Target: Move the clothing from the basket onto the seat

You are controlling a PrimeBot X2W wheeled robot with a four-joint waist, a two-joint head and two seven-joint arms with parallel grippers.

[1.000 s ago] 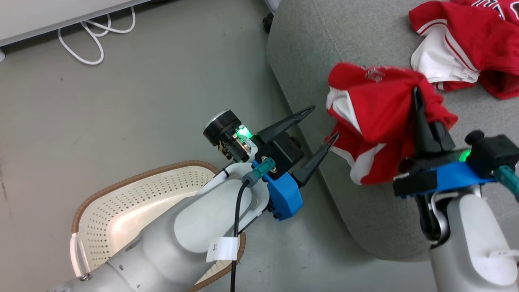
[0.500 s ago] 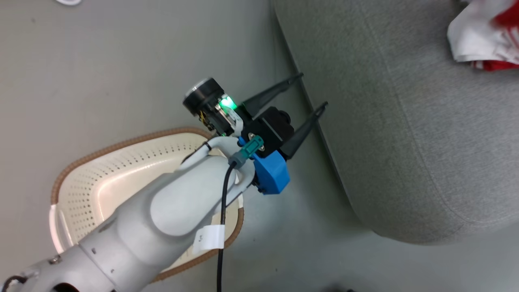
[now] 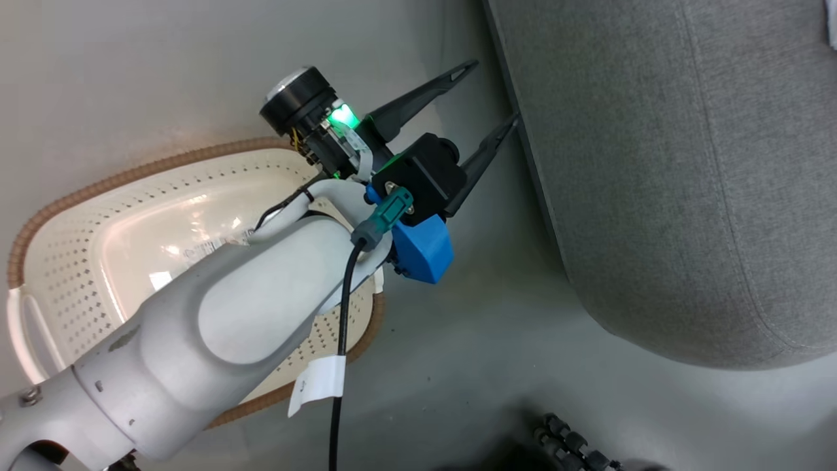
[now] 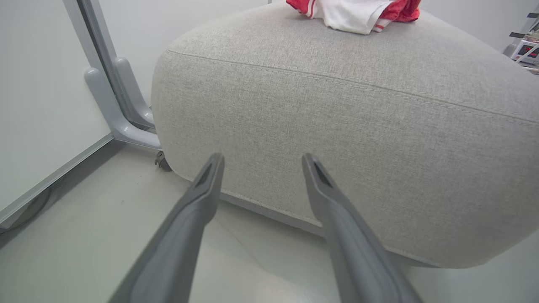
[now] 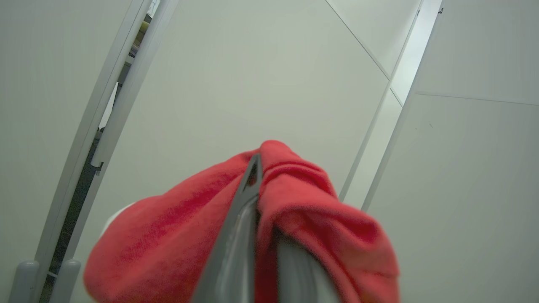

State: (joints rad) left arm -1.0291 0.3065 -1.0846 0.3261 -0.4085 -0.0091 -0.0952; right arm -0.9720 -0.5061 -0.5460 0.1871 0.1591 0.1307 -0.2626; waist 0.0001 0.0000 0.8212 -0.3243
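Head cam has swung down and left over the last second. That's camera motion, but the right arm has moved too. A second ago it showed the right hand carrying a shirt over the seat edge. Now it frames the basket (image 3: 131,175), the left arm (image 3: 216,314) and the seat (image 3: 654,163) front corner.

Left hand (image 3: 495,91): fingers spread wide, empty, same as a second ago. It hangs over the floor (image 3: 458,366) between basket and seat, pointing at the seat's side. Tips look just short of the fabric.

Right hand (image 5: 256,176): fingers pressed together, pinching the held shirt (image 5: 168,235), which drapes over both sides.

Laid shirt (image 4: 349,12) sits on top of the seat, at the far side.

My read: the visible basket floor is bare, so the basket is probably emptied. One shirt is placed and one is still in the grip. What's left is lowering and releasing it on the seat.

Hard to tell:
- The left arm covers the basket's near-right part, so I can't rule out cloth there.
- The right wrist cam looks up at a pale wall (image 5: 252,63), so I can't tell whether the held shirt is over the seat.
- One right finger is buried in cloth.
- The laid shirt is cut off by the frame top.
- White sliver (image 3: 832,33) at the head view's right edge could be shirt, but it's too small to say.
- Dark ribbed thing (image 3: 569,445) at the bottom edge is unclear.
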